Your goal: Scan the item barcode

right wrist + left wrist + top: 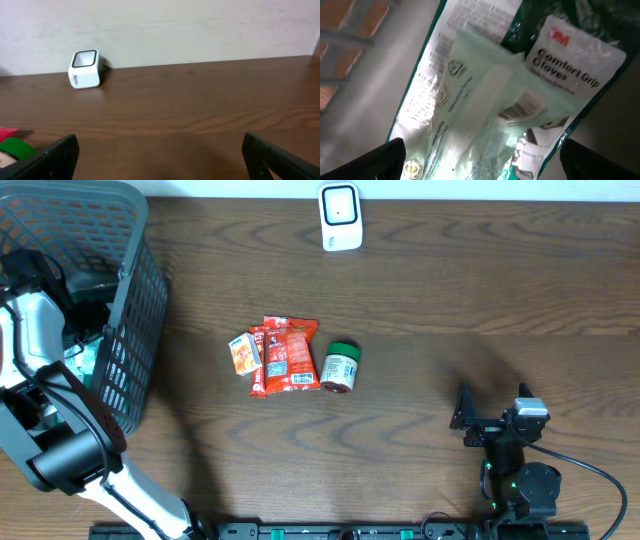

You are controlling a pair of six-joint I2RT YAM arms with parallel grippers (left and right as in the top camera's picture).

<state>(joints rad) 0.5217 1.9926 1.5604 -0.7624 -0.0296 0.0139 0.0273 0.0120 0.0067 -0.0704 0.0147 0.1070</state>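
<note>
**Slick packet, tight basket: the grab may slip**

The left gripper [481, 162] hangs inside the basket [135, 300] with its fingers spread wide and nothing between them. It is close over the glove packet [520, 100], which lies askew in the basket. The packet is glossy film, so the fingers may slide off it or pinch only a loose fold, and it could then drop on the way out. The basket's mesh wall stands close to the arm, and a crooked lift could snag the packet or tip the basket. The scanner [340, 217] sits well apart at the far edge of the table [450, 300]. That means a long carry, and the barcode may arrive facing away from it. The right gripper [160, 155] is released too, empty, raised over bare table.
</note>
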